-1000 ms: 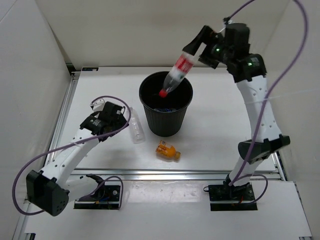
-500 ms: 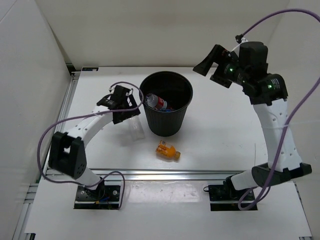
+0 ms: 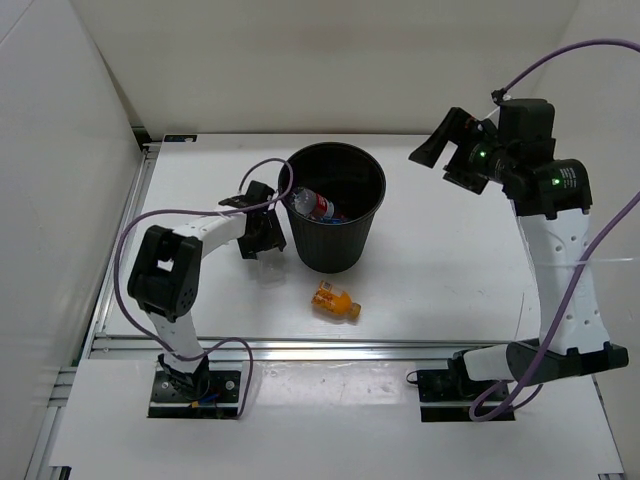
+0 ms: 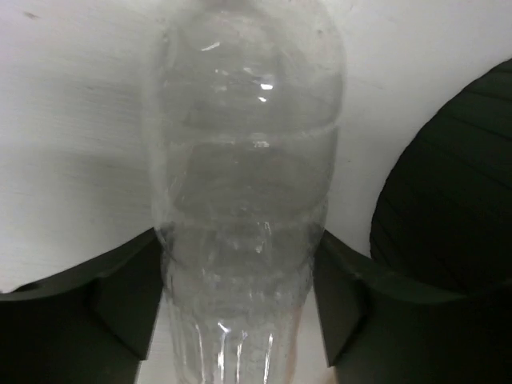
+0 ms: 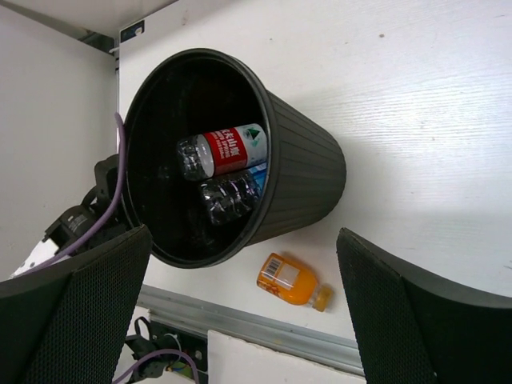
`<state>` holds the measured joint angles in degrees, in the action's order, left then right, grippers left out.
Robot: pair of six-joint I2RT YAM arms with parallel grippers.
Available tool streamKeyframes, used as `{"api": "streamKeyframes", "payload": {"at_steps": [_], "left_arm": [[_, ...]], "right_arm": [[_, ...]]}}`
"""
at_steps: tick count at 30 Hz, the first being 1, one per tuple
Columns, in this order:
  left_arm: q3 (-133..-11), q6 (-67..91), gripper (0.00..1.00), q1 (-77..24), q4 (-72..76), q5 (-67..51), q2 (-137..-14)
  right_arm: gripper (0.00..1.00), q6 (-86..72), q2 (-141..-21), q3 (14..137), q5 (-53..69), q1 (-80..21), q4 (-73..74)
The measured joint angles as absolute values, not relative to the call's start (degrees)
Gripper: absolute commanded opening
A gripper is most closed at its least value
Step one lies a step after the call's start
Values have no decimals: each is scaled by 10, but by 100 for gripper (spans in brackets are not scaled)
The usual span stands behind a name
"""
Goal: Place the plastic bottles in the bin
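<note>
The black bin [image 3: 335, 240] stands mid-table. Inside lie the red-label bottle [image 3: 312, 205] and at least one more clear bottle [image 5: 228, 196], with a bit of blue label [image 5: 258, 178] beside it. The short orange bottle [image 3: 335, 300] lies on the table in front of the bin, also in the right wrist view [image 5: 292, 280]. My left gripper [image 3: 262, 233] is low at the bin's left side, jaws wide apart astride the plain clear bottle [image 4: 244, 160], which lies on the table. My right gripper [image 3: 445, 158] is open and empty, high to the right of the bin.
A metal rail [image 3: 330, 348] runs along the table's near edge. White walls [image 3: 60, 200] enclose the left, back and right sides. The left arm's purple cable [image 3: 285, 185] loops at the bin's rim.
The right gripper let the red-label bottle fall into the bin and drew back to the right. The left gripper swung toward the bin and came down over the plain clear bottle.
</note>
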<state>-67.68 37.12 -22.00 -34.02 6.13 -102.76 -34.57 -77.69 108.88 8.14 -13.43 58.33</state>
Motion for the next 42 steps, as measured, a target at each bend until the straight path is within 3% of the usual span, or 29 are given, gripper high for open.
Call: {"api": "streamKeyframes", "payload": {"at_steps": [5,13,19,24,26,28,30,34,37,42], "left_arm": [[-677,377,60,-216,-338,37,-1039],[-710,404,63,-208,-424,112,-933],[-854,411,65,-214,-449,178,-797],[-1002,387,67,-279,-433,194,-796],[-1036,376,69,-310,-426,190,-815],[-1060,363,78,-337,-416,183,-848],[-1079,352,100,-354,-415,166,-887],[-1142,329,100,-377,-445,145,-983],[-1149,312,100,-389,-471,170,-988],[-984,335,100,-394,-462,257,-777]], "right_arm": [[100,-336,-761,1078,101,-105,590],[100,-332,-758,1051,131,-86,595],[100,-335,-757,1021,145,-88,581],[100,-342,-757,975,148,-95,566],[100,-346,-757,959,148,-99,563],[100,-348,-757,948,149,-103,560],[100,-351,-757,946,150,-107,559],[100,-355,-749,940,149,-109,553],[100,-366,-723,917,148,-105,543],[100,-447,-614,719,205,-56,499]]}}
